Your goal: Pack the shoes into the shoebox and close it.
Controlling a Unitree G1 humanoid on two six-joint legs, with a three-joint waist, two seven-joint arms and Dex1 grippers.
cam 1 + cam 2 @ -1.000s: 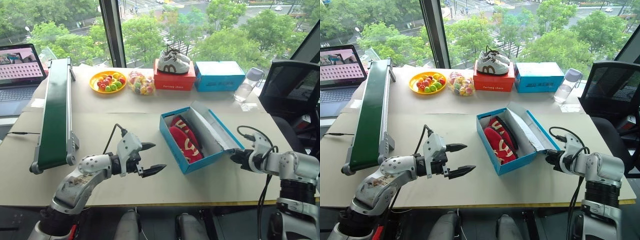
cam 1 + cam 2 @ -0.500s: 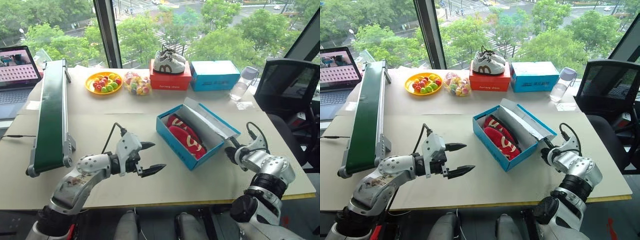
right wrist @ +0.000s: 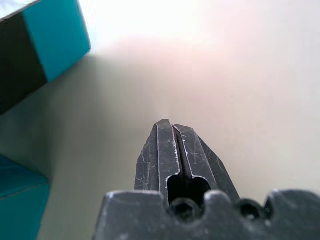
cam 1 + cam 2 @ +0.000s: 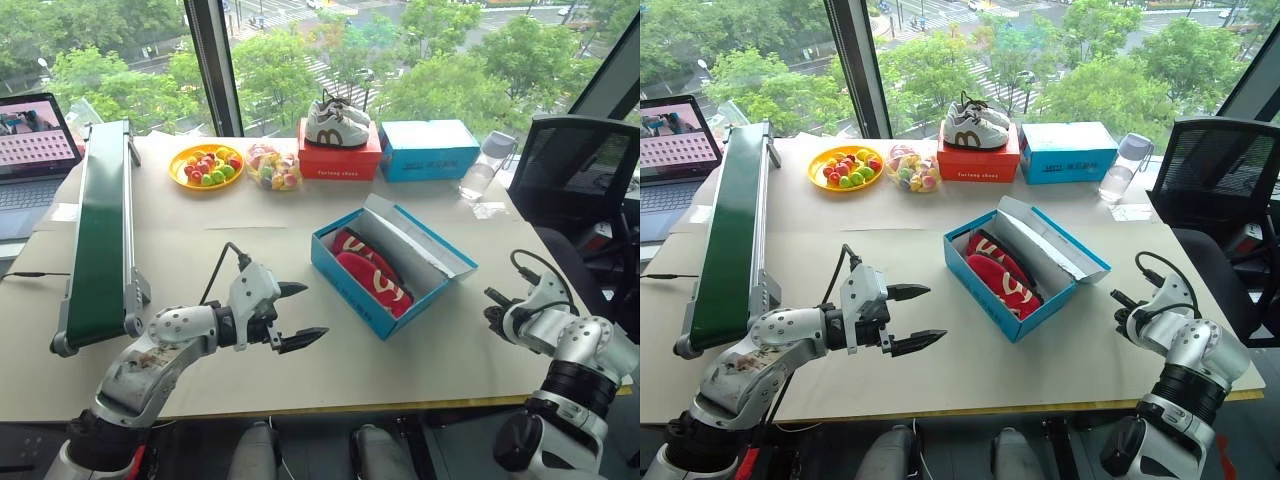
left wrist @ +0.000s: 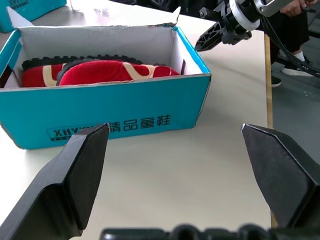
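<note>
- left gripper (image 4: 300, 316): nearest item, hovering over the table (image 4: 420, 350) to the left of the shoebox (image 4: 372, 300), tips aimed at it, well apart from it. Fingers spread wide, nothing between them. In the left wrist view the two fingers (image 5: 75, 175) frame the shoebox's blue front wall with bare table between.
- right gripper (image 4: 492, 306): near the table's right edge, to the right of the shoebox, not touching it. Fingers pressed together, holding nothing; in the right wrist view the closed fingertips (image 3: 172, 142) point at bare tabletop with a corner of the shoebox close by.
- shoebox: bright blue, white inside, sits angled around mid-table. Lid (image 4: 415, 235) is open, folded back on the far-right side of the box.
- shoes (image 4: 368, 275): both red shoes lie inside the shoebox, side by side along its length, pale markings on top; in the left wrist view they sit below the rim, dark soles visible.
- conveyor (image 4: 100, 230): long green belt, well left of the shoebox, running near to far.
- yellow plate (image 4: 208, 166): beyond the shoebox to the far left, loaded with small coloured round pieces; clear bag (image 4: 275, 166) of similar pieces just beside it.
- red box (image 4: 340, 160): straight behind the shoebox near the window, white sneakers (image 4: 338, 122) with brown marks on top.
- second blue box (image 4: 432, 150): just beside the red box, lid shut.
- clear bottle (image 4: 481, 168): behind the shoebox to the right, next to the second blue box.
- laptop (image 4: 30, 145): far left corner, beyond the conveyor, screen lit.
- black chair (image 4: 575, 170): off the table's right side, beyond the shoebox.
</note>
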